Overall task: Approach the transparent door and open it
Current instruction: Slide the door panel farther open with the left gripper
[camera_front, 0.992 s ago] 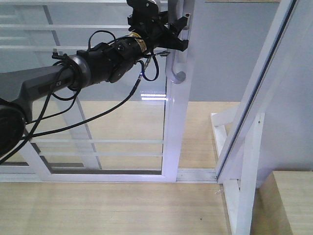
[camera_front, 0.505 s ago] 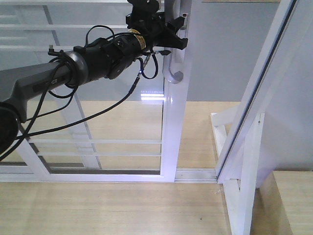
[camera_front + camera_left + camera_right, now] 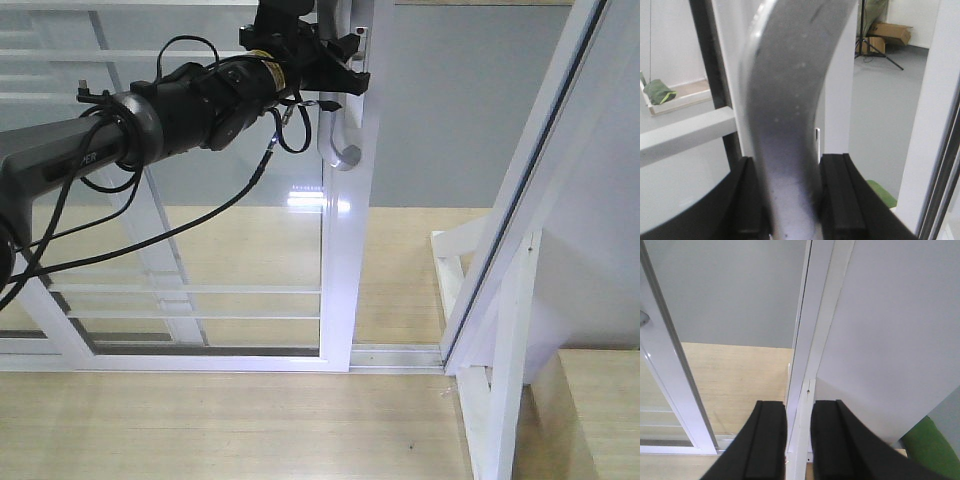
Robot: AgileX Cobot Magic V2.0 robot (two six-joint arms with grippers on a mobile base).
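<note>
Pale wooden flooring (image 3: 200, 430) is seen beneath the transparent door (image 3: 338, 280), whose curved handle (image 3: 344, 155) is clamped by the left hand (image 3: 348, 66); the right hand (image 3: 799, 409) is held with fingers apart.

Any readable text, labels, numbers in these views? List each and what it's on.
"PER": pale letters on the grey link of the left arm. Anything before them can't be made out.
Yellow label on the arm's black wrist section: print too small to read.
Cardboard box in the left wrist view: no legible print.
Right wrist view: no text.
</note>
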